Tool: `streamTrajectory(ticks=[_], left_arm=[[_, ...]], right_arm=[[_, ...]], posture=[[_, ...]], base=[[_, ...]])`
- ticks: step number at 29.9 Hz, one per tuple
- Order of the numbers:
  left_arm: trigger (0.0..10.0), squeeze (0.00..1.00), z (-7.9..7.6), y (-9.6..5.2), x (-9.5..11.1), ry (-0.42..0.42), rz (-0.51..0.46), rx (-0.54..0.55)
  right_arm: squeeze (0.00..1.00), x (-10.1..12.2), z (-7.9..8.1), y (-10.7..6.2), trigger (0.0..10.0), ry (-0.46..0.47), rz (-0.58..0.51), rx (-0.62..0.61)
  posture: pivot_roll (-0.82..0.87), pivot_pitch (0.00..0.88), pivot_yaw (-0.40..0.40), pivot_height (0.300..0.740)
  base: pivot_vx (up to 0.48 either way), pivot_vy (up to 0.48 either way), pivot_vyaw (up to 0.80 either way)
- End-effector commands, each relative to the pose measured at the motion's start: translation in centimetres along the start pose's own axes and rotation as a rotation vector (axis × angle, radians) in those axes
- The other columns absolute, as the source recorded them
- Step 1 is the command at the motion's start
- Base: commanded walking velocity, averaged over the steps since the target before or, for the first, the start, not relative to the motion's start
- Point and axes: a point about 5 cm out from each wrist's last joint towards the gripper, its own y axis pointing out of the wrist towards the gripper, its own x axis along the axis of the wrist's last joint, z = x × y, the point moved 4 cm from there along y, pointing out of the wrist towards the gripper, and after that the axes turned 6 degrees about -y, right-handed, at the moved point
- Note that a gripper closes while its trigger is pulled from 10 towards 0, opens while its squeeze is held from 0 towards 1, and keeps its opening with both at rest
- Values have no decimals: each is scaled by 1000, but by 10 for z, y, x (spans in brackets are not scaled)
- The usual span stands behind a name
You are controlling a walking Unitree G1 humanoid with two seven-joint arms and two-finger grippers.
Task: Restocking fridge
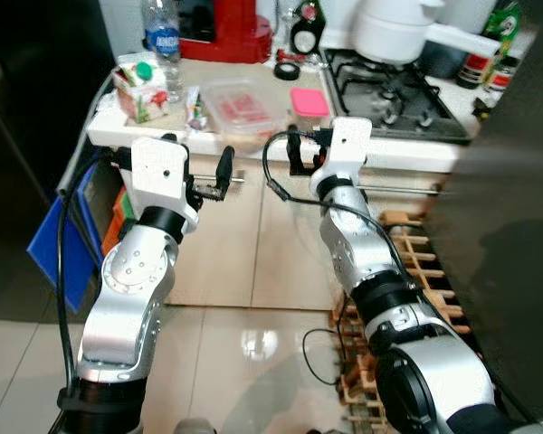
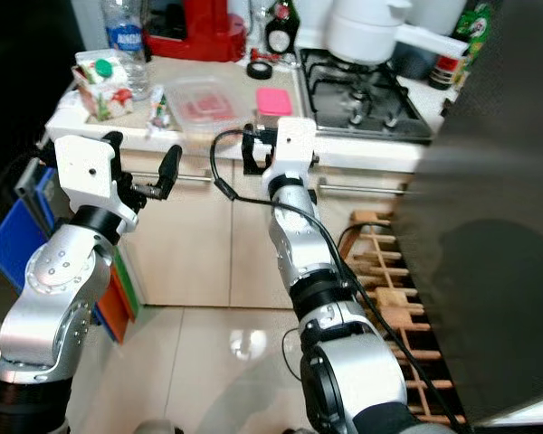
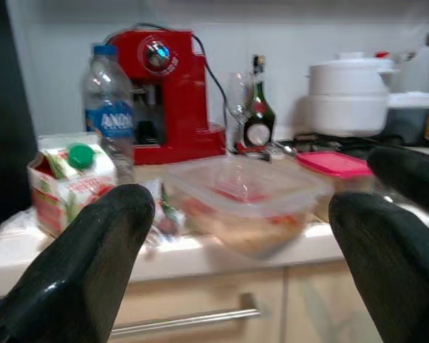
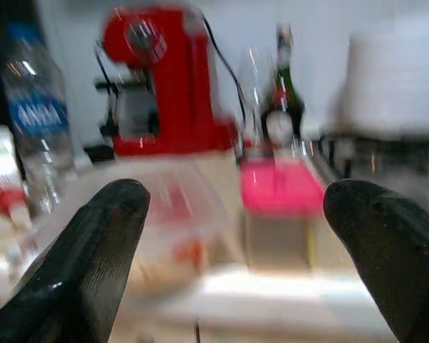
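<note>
Silver and jointed, both arms rise bent at the elbow in front of a pale kitchen counter, forearms angled up toward its front edge. The left gripper is held higher than the counter lip at about 9 o'clock from the scene's middle, its fingers spread wide and holding nothing. The right gripper sits near 12 o'clock at the counter's edge, fingers likewise parted and empty, a black cable looping off its wrist.

On the counter, past both grippers, lies a clear lidded food container with red contents, apart from either gripper. At its 3 o'clock, just beside it, stands a pink-lidded box. At its 9 o'clock stand a small wrapped packet, then a juice carton with a green cap, near the counter's corner. A water bottle and a red coffee machine stand behind, toward 11 o'clock. A gas hob carrying a white pot fills the 1 o'clock side.

A dark panel closes in tight on the right arm at 3 o'clock. A wooden rack crowds the floor at 4 o'clock, while glossy tiles lie between the arms.
</note>
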Motion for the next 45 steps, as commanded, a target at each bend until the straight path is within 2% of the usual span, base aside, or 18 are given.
streamTrajectory(ticks=[1,3,5,10,12,15,21,26,28,30,32,36,38,41,45], left_arm=[[10000,0,-14,3,29,-3,-101,-65],[10000,0,-18,4,43,-7,-150,-78],[10000,0,-20,6,48,-11,-170,-90],[10000,0,-25,10,53,-8,-194,-108],[10000,0,-31,13,55,-12,-200,-131],[10000,0,-33,14,55,-14,-201,-138],[10000,0,-29,13,60,-16,-220,-118],[10000,0,-21,11,48,-27,-169,-83],[10000,0,-13,8,31,-17,-88,-60],[10000,0,-11,7,19,-30,-32,-62],[10000,0,-7,8,13,-34,-21,-53],[10000,0,-2,19,7,-90,-7,-53],[10000,0,-5,28,7,-106,-5,-74],[10000,0,-8,31,7,-101,-1,-93],[10000,0,-16,40,4,-88,10,-137]], right_arm=[[27,62,-11,1,10000,-25,-259,-58],[31,90,-16,-5,10000,-39,-371,-70],[27,99,-20,-10,10000,-46,-411,-80],[31,105,-30,-16,10000,-66,-443,-111],[27,96,-37,-16,10000,-79,-405,-134],[35,92,-38,-17,10000,-77,-385,-139],[31,86,-36,-22,10000,-75,-356,-124],[31,75,-36,-25,10000,-72,-317,-114],[31,68,-40,-31,10000,-85,-290,-107],[31,64,-45,-34,10000,-101,-278,-114],[27,58,-54,-39,10000,-124,-259,-134],[31,49,-80,-54,10000,-174,-222,-238],[27,45,-89,-63,10000,-207,-207,-277],[27,43,-94,-68,10000,-215,-199,-298],[31,33,-109,-88,10000,-261,-167,-364]], posture=[[247,50,-73,740],[237,46,-77,740],[231,42,-81,740],[219,28,-85,740],[215,14,-87,740],[215,12,-88,740],[218,7,-96,740],[213,2,-97,740],[204,0,-97,740],[194,0,-96,740],[174,0,-92,740],[105,0,-48,740],[66,0,-19,740],[47,0,1,740],[25,0,50,740]], base=[[480,0,0],[476,0,0],[472,0,0],[480,0,0],[480,0,0],[480,0,0],[477,0,0],[242,0,0],[0,0,0],[0,0,0],[0,0,0],[0,0,0],[0,0,0],[0,0,0],[0,0,0]])
